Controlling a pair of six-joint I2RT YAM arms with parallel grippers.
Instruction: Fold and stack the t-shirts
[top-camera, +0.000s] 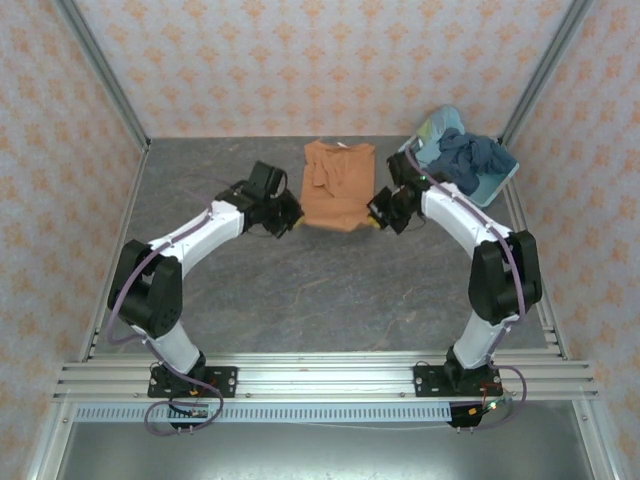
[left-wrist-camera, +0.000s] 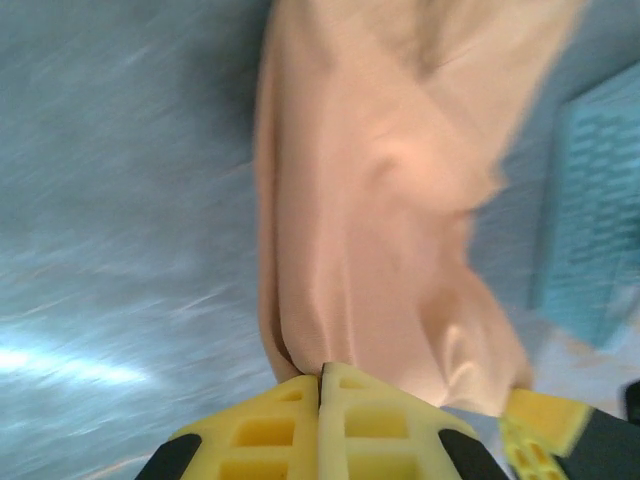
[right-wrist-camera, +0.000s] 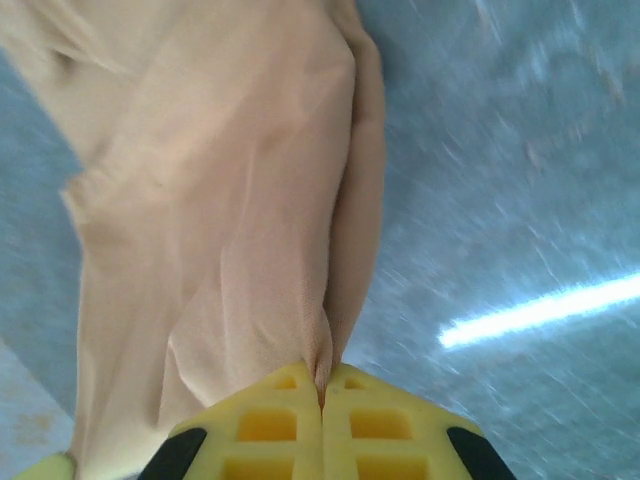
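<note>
Clamped shut with the left gripper (top-camera: 296, 221) on the near left corner of the orange-tan t-shirt (top-camera: 338, 185). In the left wrist view, yellow fingertips (left-wrist-camera: 280, 425) pressed flat together, with cloth pinched in the seam between them.

Likewise on the other side: right gripper (top-camera: 374, 216) closed tight on the near right corner, with a crease of fabric caught between its pads (right-wrist-camera: 375, 425).

Ahead of both grippers, the shirt stretching away, rumpled and partly doubled over itself, its far end lying on the grey table (top-camera: 300, 290). Strung between the two grippers, the shirt's near edge.

Off to the right of the right gripper and a little beyond it, a light-blue lattice basket (top-camera: 500, 186) heaped with dusty blue t-shirts (top-camera: 462, 155), close beside that arm but apart from the orange cloth. Ahead and to the right of the left gripper, the same basket (left-wrist-camera: 600, 220) as a blurred teal grid.

At the lower right of the left wrist view, a further yellow fingertip, near; hard to tell more through the blur.

To the left of the left gripper, grey tabletop up to the patterned wall (top-camera: 60, 150). Behind both grippers, toward the bases, more tabletop and then the metal rail (top-camera: 320, 375).
</note>
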